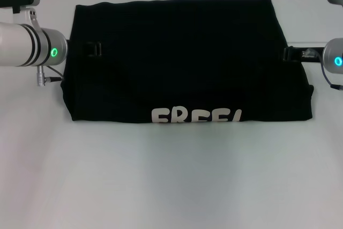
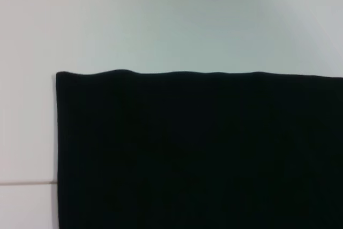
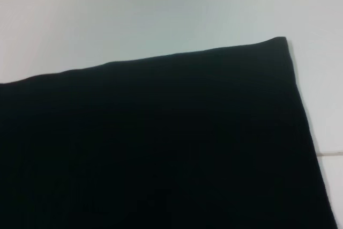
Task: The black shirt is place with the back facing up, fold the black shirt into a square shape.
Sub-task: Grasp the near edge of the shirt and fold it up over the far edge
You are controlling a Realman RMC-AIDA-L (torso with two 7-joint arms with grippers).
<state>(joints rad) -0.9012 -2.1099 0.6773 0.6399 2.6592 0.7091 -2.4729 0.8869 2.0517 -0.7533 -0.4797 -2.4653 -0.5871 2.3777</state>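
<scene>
Lettering: white "FREE!" half showing at the near fold of the black shirt.
Black shirt: folded into a wide rectangle, partly up off the white surface, middle to far part of the head view.
Left claw: over the shirt's left edge; whether apart or together cannot be told.
Right claw: at the shirt's right edge; its state likewise cannot be told.
Wrist views: plain black cloth with straight edges against the surface.
</scene>
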